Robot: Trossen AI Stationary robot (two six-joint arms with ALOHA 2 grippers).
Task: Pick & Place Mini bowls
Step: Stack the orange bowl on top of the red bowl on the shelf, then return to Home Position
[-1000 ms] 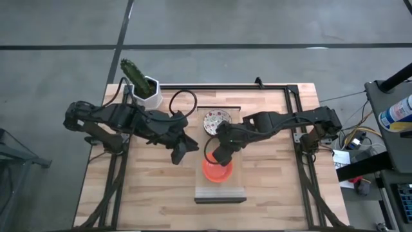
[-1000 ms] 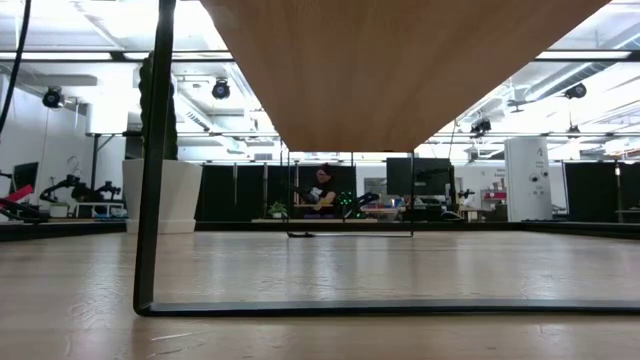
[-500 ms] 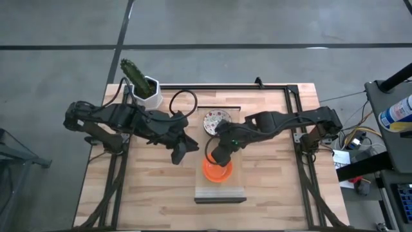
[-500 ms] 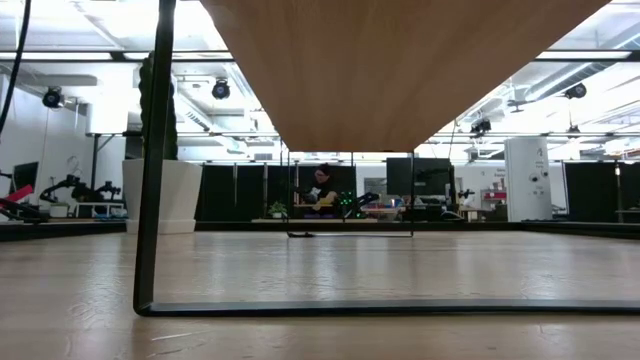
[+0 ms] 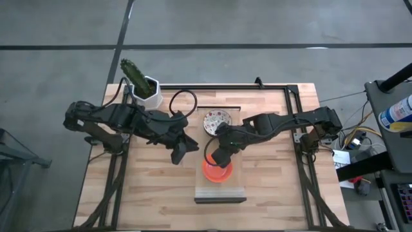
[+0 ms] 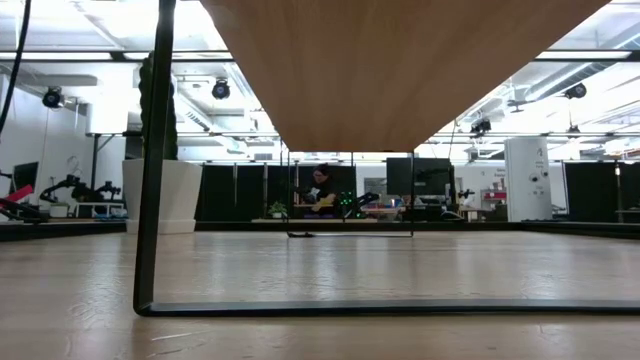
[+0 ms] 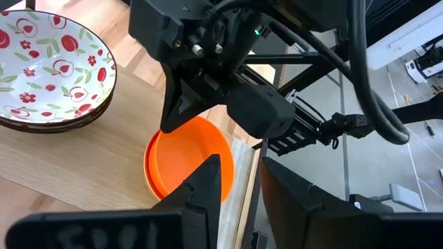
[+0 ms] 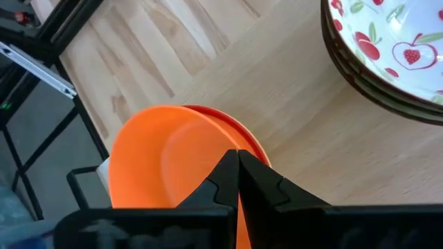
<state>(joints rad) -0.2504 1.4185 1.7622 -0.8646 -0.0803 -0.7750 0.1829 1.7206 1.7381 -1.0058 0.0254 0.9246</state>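
An orange mini bowl (image 5: 216,171) sits over a red one whose rim (image 8: 243,131) shows just beneath it, both on a wooden board (image 5: 220,191) near the table's middle. My right gripper (image 5: 218,158) is directly over them, shut on the orange bowl (image 8: 159,159). A stack of white bowls with red fruit patterns (image 5: 217,121) stands just beyond, on the wood. My left gripper (image 5: 181,153) hovers left of the orange bowl (image 7: 185,162), its fingers (image 7: 208,183) a narrow gap apart, touching nothing. The yellow bowl is not visible. My right gripper (image 8: 237,159) pinches the orange bowl's rim (image 8: 208,149) between its two fingers, one inside and one outside. It comes from above, slanting in from the table's right. The bowl tilts over the red bowl; whether it is lifted clear, I cannot tell.
A white square pot with a cactus (image 5: 145,89) stands at the far left corner. A black cable loop (image 5: 182,100) lies beside it, and a black frame (image 5: 293,96) runs along the table's far and right edges. Bare wood lies at the near left and near right.
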